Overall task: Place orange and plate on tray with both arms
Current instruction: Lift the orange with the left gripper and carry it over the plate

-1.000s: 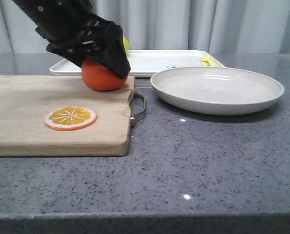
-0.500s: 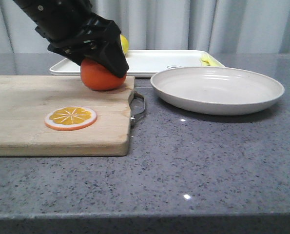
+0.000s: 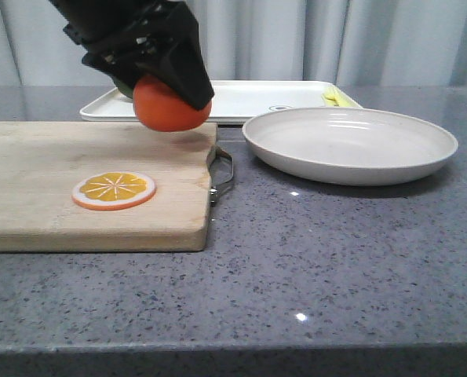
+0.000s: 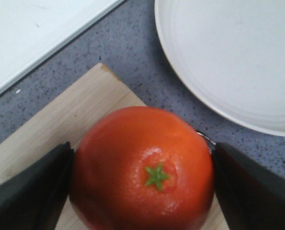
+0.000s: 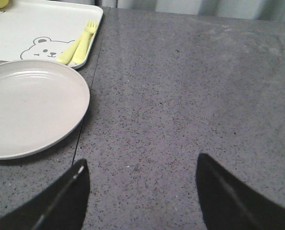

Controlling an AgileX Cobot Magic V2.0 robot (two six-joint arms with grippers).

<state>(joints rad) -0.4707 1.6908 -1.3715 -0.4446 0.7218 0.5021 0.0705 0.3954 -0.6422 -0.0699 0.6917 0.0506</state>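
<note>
Orange [image 3: 170,104] clamped between left jaws above cutting board [image 3: 76,177], right jaws apart

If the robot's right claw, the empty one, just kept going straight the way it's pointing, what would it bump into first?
Probably nothing but the bare grey table. The right gripper is open and empty, with only countertop ahead between its fingers. The plate sits off to one side, though depth is uncertain.

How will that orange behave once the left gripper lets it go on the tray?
The orange is round and smooth, so it will probably roll if dropped on the flat tray; the low rim may stop it. It looks firm, keeping its shape between the left gripper fingers. Release it low.
</note>
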